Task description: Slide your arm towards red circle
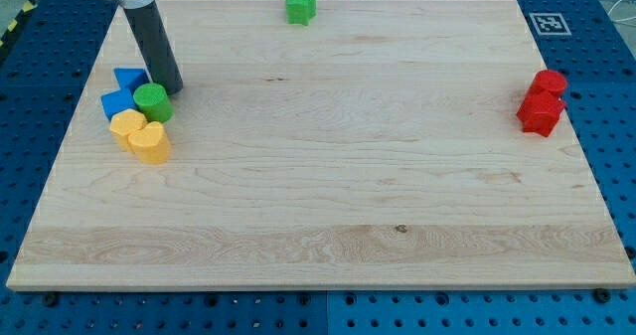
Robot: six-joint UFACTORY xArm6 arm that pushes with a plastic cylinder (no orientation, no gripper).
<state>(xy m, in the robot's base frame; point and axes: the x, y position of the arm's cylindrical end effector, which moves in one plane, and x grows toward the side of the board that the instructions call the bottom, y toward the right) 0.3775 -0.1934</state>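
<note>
The red circle [549, 82] sits at the view's right edge of the wooden board, touching a second red block [540, 111] just below it. My tip [169, 88] is at the far left, at the upper right of a green round block [152, 102]. The whole width of the board lies between my tip and the red circle.
Two blue blocks [123, 91] and two yellow blocks [142, 135] cluster with the green round block at the left. A green star-like block [299, 5] sits at the top edge. The wooden board [328, 196] rests on a blue pegboard; a marker tag [548, 23] lies at the top right.
</note>
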